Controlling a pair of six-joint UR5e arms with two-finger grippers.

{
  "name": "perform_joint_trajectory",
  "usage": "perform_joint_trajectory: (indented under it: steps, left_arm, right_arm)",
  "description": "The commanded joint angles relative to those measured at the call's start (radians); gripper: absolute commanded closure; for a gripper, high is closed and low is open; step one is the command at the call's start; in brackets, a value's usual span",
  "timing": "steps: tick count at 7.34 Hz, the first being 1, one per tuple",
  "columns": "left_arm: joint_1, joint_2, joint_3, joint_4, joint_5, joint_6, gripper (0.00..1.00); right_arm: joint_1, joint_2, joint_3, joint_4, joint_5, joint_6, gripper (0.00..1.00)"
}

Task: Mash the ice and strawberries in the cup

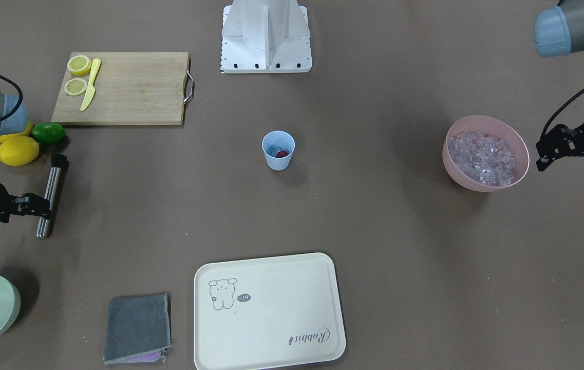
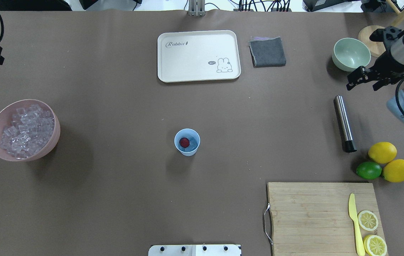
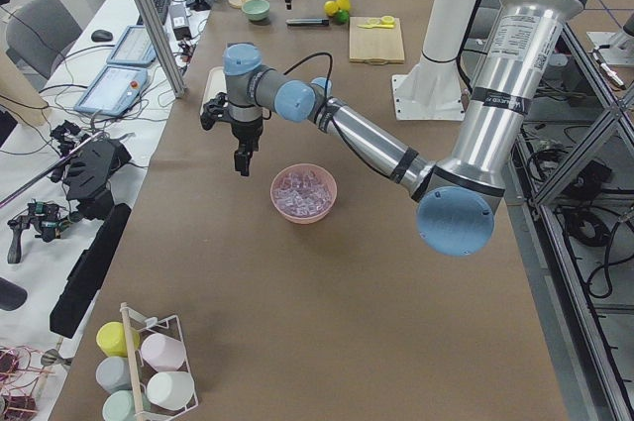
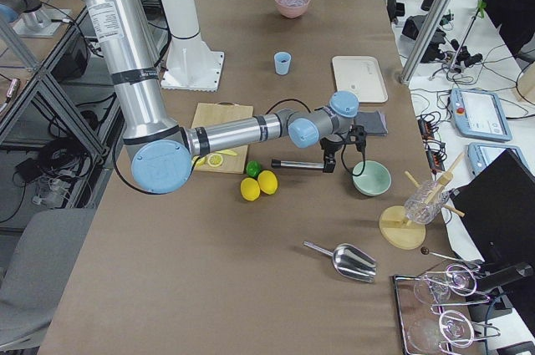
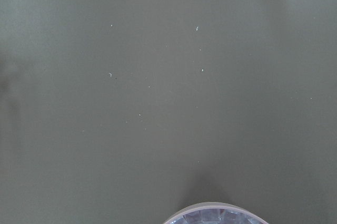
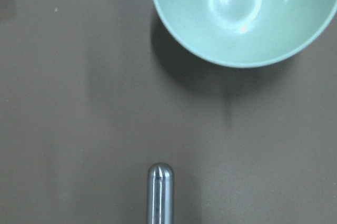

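Cup (image 1: pixel 276 163) upright mid-bench (image 1: pixel 374 216), strawberry (image 1: pixel 282 153) inside; ice (image 1: pixel 482 156) heaped in pink bowl (image 1: pixel 487 119), well apart from cup; we see left claw (image 1: pixel 566 167) spread open, empty, beside that bowl; right claw (image 2: pixel 363 86) open, empty, between green bowl (image 2: pixel 340 60) and steel rod (image 2: pixel 344 122).

- Small light blue plastic cup (image 2: pixel 187 152), mid-table, holds 1 red strawberry (image 2: pixel 184 142).
- Round pink bowl (image 2: pixel 54 137) at the left holds heaped clear ice cubes (image 2: pixel 26 129).
- Right gripper (image 2: pixel 362 84), jaws apart, hangs beside a pale green bowl (image 2: pixel 340 64).
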Motion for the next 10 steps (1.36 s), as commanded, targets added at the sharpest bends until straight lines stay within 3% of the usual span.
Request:
perform_joint_trajectory:
  steps: [1,5,6,8,9,10]
  left_arm:
    - [-0.092,-0.033,0.047,0.099,-0.007,0.200,0.03]
    - [-0.286,0.016,0.244,0.104,-0.016,0.629,0.03]
    - [-0.290,0.034,0.283,0.089,-0.061,0.691,0.03]
    - [-0.303,0.135,0.298,-0.031,-0.053,0.694,0.03]
    - [-0.315,0.139,0.300,-0.023,-0.054,0.617,0.03]
    - [-0.315,0.142,0.302,-0.016,-0.057,0.598,0.03]
  right_arm:
    - [0.140,-0.046,0.015,-0.019,0.054,-0.156,0.00]
    - [0.361,-0.238,0.037,-0.027,0.063,-0.485,0.00]
    - [0.390,-0.270,0.041,-0.027,0.063,-0.513,0.00]
    - [0.410,-0.319,0.081,-0.029,0.061,-0.518,0.00]
    - [0.409,-0.316,0.086,-0.063,0.057,-0.539,0.00]
    - [0.406,-0.288,0.113,-0.190,0.031,-0.629,0.00]
